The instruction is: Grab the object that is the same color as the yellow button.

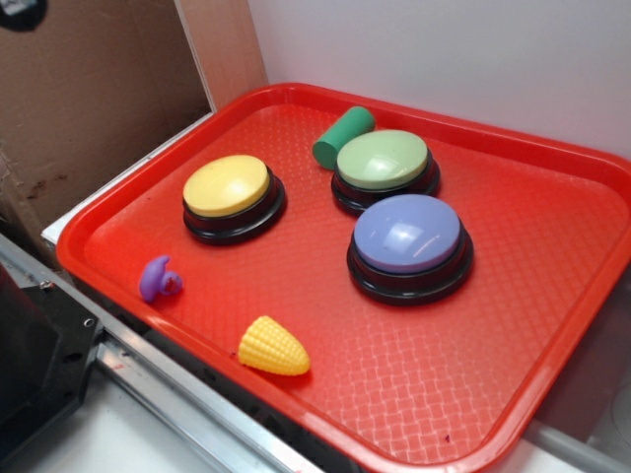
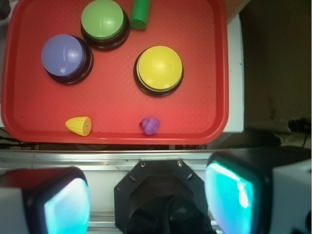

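The yellow toy corn cob [image 1: 273, 347] lies on its side near the front edge of the red tray [image 1: 513, 325]; it also shows in the wrist view [image 2: 79, 126]. The yellow button [image 1: 227, 187] stands at the tray's left, and shows in the wrist view [image 2: 159, 68]. My gripper [image 2: 148, 200] is open and empty, its two fingers wide apart, high above the robot base and off the tray's front edge. It does not show in the exterior view.
A green button [image 1: 384, 162], a purple button [image 1: 408, 236], a green cylinder [image 1: 343, 136] and a small purple toy [image 1: 160, 279] sit on the tray. A metal rail [image 1: 187, 394] and the black robot base [image 2: 163, 195] lie in front. A cardboard wall [image 1: 89, 99] stands left.
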Available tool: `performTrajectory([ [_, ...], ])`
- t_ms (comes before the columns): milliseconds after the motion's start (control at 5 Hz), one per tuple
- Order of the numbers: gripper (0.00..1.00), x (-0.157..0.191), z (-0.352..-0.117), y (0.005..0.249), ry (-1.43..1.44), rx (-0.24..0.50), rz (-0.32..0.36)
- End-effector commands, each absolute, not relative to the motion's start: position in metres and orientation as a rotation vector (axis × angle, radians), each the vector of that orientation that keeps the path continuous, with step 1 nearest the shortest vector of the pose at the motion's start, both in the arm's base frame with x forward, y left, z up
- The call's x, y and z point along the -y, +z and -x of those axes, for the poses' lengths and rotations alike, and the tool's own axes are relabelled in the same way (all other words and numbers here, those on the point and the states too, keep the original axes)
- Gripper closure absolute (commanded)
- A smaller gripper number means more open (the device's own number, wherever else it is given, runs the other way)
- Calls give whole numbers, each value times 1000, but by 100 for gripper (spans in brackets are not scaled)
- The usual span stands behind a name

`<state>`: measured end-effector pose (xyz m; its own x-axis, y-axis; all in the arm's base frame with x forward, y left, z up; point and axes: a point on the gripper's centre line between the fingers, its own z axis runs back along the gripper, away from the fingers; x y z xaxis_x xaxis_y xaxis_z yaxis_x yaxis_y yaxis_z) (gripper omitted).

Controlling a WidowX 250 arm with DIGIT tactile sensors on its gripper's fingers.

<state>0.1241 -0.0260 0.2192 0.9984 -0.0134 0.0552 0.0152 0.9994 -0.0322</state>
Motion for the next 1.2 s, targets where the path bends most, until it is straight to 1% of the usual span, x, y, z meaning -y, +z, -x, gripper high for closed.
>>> performTrajectory([
  [0,0,44,-130,193,10,132,73],
  [200,0,54,-135,167,3,120,102],
  [400,0,65,-140,134,-3,116,133],
  [600,0,74,-144,106,32,127,127],
  [800,0,89,-149,81,-9,114,186],
  [1000,0,109,-153,53,-65,60,215],
])
